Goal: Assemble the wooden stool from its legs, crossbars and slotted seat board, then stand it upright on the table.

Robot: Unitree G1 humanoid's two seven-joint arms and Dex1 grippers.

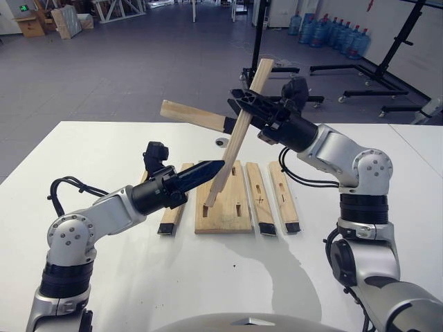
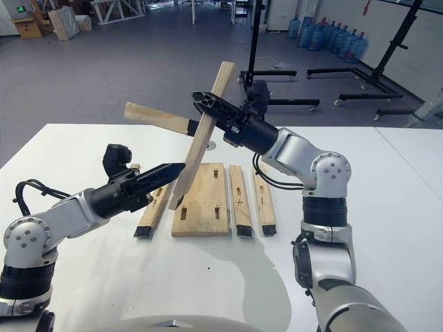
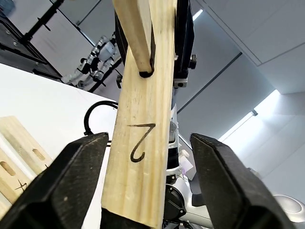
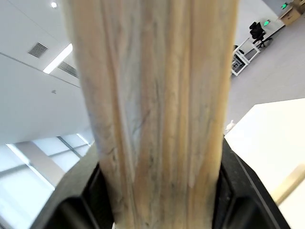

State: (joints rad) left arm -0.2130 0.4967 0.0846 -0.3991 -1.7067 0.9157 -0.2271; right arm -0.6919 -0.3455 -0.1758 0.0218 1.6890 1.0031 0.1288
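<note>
Slotted seat board (image 1: 228,211) lying flat, tilted leg (image 1: 235,142) with crossbar (image 1: 187,113) above it, loose legs (image 1: 259,197) alongside

You're in a big open lab/warehouse hall: bare grey floor (image 1: 138,62) beyond the white table (image 1: 104,277), black wheeled stands (image 1: 346,70) at right, blue water jugs (image 1: 339,34) lined up by the far wall, cardboard boxes (image 1: 31,26) far left w/ a green exit sign (image 1: 24,8).
</note>
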